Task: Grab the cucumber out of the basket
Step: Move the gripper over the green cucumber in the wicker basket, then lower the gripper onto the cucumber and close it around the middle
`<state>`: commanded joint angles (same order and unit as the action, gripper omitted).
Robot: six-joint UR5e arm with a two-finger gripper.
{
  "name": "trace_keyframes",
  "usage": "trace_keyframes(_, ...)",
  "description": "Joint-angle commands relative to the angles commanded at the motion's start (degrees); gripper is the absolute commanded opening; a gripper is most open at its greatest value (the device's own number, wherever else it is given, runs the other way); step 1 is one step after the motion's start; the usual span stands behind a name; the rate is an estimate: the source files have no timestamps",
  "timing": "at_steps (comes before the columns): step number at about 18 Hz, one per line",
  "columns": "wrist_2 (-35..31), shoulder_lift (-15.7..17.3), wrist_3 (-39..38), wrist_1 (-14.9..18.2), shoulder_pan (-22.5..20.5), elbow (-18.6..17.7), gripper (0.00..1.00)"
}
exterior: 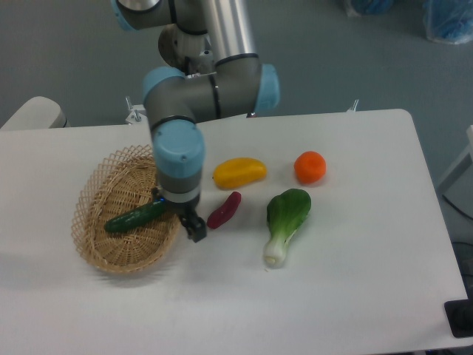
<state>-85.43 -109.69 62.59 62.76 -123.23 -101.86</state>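
The dark green cucumber [133,218] lies slanted in the oval wicker basket [103,191] at the left of the table. Its right end is hidden behind my arm. My gripper [194,231] hangs over the basket's right rim, just right of the cucumber. It holds nothing, and its fingers are open.
A purple sweet potato [224,210] lies just right of the gripper. A yellow vegetable [239,171], an orange [310,167] and a bok choy [285,222] lie further right on the white table. The arm's base stands behind the table.
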Motion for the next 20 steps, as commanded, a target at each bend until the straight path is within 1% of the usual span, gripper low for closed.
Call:
trace_keyframes(3,-0.1,0.0,-2.0,-0.6,1.8,-1.7,1.0)
trace_keyframes(7,-0.3,0.6,-2.1,-0.8,1.9,-4.3,1.0)
trace_keyframes(12,-0.5,-0.4,-3.1,-4.7,2.8,-5.5,1.0)
trace_keyframes(17,-0.6,-1.4,-4.1,-6.1,2.9,-5.7,1.0)
trace_keyframes(18,-0.7,-1.5,-4.1,-6.2,3.4,-5.7,0.98)
trace_keyframes(19,-0.8,-1.6,-4.2,-6.1,3.6,-5.8,0.84)
trace_keyframes(20,-0.9,-1.6,-4.5,-6.1,3.6,-5.7,0.68)
